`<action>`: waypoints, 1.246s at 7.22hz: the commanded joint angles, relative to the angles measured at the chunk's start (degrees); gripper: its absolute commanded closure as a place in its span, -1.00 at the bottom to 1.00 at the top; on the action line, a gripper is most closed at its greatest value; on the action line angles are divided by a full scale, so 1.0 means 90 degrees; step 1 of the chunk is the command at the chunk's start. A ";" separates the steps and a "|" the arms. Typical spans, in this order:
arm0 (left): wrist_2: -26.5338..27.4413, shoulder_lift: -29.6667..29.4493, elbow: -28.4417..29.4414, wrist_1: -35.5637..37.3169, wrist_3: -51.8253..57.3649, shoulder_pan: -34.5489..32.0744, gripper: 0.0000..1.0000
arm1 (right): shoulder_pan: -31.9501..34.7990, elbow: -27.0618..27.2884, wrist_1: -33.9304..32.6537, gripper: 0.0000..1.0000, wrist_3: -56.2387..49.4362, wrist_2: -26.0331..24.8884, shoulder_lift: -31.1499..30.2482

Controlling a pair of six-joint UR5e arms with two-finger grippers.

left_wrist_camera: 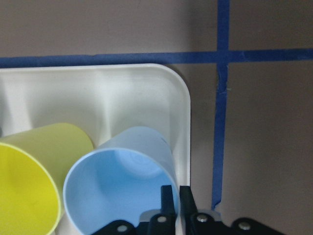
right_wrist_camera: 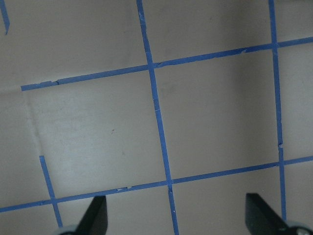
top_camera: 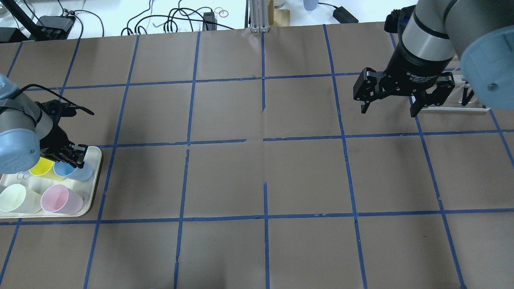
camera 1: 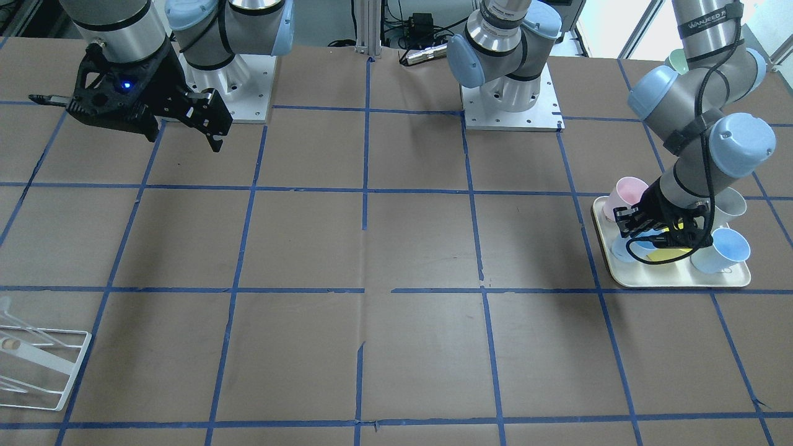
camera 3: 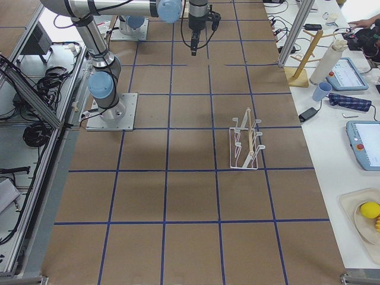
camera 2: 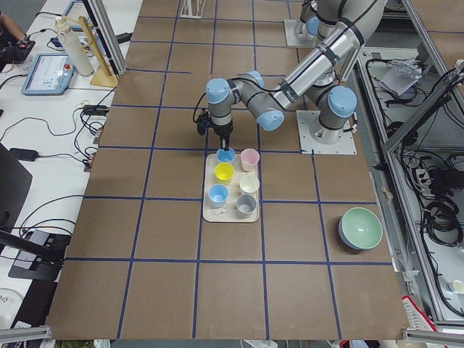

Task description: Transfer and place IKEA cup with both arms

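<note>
The pale blue IKEA cup [left_wrist_camera: 117, 186] stands in a corner of the cream tray [left_wrist_camera: 122, 93], next to a yellow cup [left_wrist_camera: 24, 186]. My left gripper [left_wrist_camera: 177, 196] is just opening at the cup's rim, one finger inside and one outside. In the overhead view the left gripper [top_camera: 76, 159] is over the blue cup [top_camera: 80, 172] at the tray's [top_camera: 94, 188] far right corner. An identical blue twin [camera 1: 722, 251] stands at the tray's other end. My right gripper [top_camera: 388, 111] is open and empty, hanging above the table far to the right.
The tray also holds a pink cup [top_camera: 60, 199], a pale cream cup [top_camera: 14, 198] and a grey cup [camera 2: 245, 206]. A white wire rack [camera 3: 246, 142] stands on the right arm's side. A green bowl [camera 2: 360, 228] sits near the table's left end.
</note>
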 commanded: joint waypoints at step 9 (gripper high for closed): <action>-0.0995 0.0828 0.3026 -0.3561 -0.2815 -0.2767 -1.00 | -0.0024 0.0004 -0.0017 -1.00 -0.0221 0.0113 0.0010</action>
